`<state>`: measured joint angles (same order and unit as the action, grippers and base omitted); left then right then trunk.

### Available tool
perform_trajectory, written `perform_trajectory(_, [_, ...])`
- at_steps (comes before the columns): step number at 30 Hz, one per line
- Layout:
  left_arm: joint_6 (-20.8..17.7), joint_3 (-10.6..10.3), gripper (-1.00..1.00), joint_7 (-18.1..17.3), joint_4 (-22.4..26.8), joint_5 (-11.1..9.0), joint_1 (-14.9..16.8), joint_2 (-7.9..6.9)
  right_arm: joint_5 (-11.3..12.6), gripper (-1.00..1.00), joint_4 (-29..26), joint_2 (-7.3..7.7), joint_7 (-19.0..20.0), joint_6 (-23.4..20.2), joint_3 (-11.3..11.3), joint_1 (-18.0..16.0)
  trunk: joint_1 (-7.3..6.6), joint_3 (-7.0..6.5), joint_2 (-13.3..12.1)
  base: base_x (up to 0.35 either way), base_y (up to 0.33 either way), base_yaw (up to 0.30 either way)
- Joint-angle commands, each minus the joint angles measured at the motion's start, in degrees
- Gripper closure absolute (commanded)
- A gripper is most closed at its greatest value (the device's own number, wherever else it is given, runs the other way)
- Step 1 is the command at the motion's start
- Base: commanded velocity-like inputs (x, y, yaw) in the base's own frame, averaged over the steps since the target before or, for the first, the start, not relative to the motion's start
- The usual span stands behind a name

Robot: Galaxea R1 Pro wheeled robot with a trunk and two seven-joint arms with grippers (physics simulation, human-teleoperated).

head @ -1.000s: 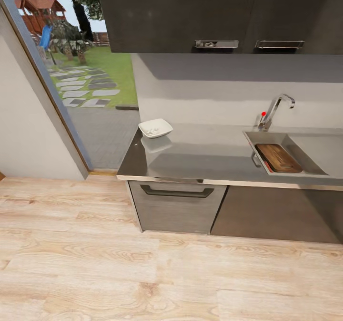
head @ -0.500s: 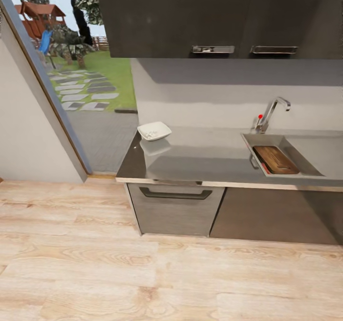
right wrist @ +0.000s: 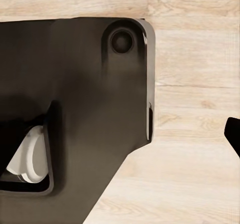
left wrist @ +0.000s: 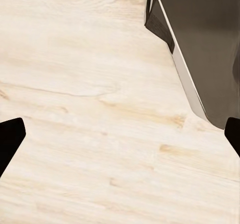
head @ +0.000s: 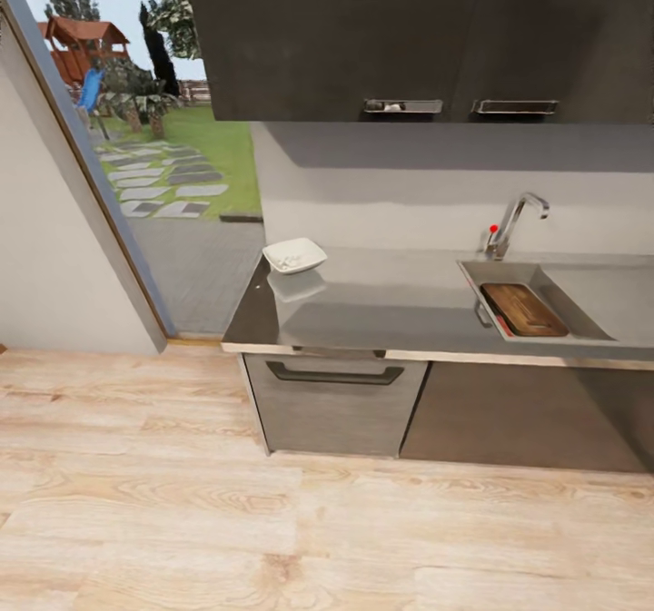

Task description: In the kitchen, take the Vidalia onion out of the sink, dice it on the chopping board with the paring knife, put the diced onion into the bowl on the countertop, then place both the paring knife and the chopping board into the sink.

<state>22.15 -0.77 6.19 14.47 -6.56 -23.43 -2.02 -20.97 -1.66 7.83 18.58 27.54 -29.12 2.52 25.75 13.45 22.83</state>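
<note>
The white bowl stands at the left end of the grey countertop and holds small pale bits. At the right, the chopping board lies inside the sink, under the chrome tap. A thin reddish strip, apparently the paring knife, rests by the board's near left edge. The Vidalia onion is out of view as a whole bulb. My left gripper hangs open over the wooden floor, its fingertips far apart. My right gripper hangs open over the robot's dark base, with one fingertip showing.
Dark upper cabinets overhang the counter. Below it is a drawer with a bar handle. A glass door at the left looks onto a garden. Light wooden floor lies between me and the cabinets.
The whole head view has shifted slightly, so the camera moved. Bowl, board and sink keep their places on the counter.
</note>
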Motion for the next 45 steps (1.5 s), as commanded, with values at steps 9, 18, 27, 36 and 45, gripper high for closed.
perform_trajectory(9, [0.1, -0.1, -1.00, 0.0, 0.1, -0.5, 0.0, 0.00, -0.4, -1.00, -0.1, 0.00, 0.2, 0.1, -0.5, 0.0, 0.04, -0.75, 0.1, 0.000, 0.000, 0.000])
perform_trajectory(18, [0.1, -0.1, -1.00, 0.0, 0.1, -0.5, 0.0, 0.00, -0.4, -1.00, -0.1, -0.72, 0.2, 0.1, -0.5, 0.0, 0.04, -1.58, 0.1, 0.000, 0.000, 0.000])
perform_trajectory(27, [0.1, -0.1, -1.00, 0.0, 0.1, -0.5, 0.0, 0.00, -0.4, -1.00, -0.3, -0.83, -2.5, 0.1, -0.5, 0.0, 0.04, -2.42, 0.1, 0.000, 0.000, 0.000])
perform_trajectory(36, [0.1, -0.1, -1.00, 0.0, 0.1, -0.5, 0.0, 0.00, -0.4, -1.00, -0.3, -0.80, -3.2, 0.1, -0.6, 0.0, 0.04, -3.26, 0.1, 0.000, 0.000, 0.000])
perform_trajectory(45, [0.1, -0.1, -1.00, 0.0, 0.1, -0.5, 0.0, 0.00, -0.4, -1.00, -0.6, -0.80, -3.2, 0.3, -0.6, 0.0, 0.04, -4.09, 0.1, 0.000, 0.000, 0.000])
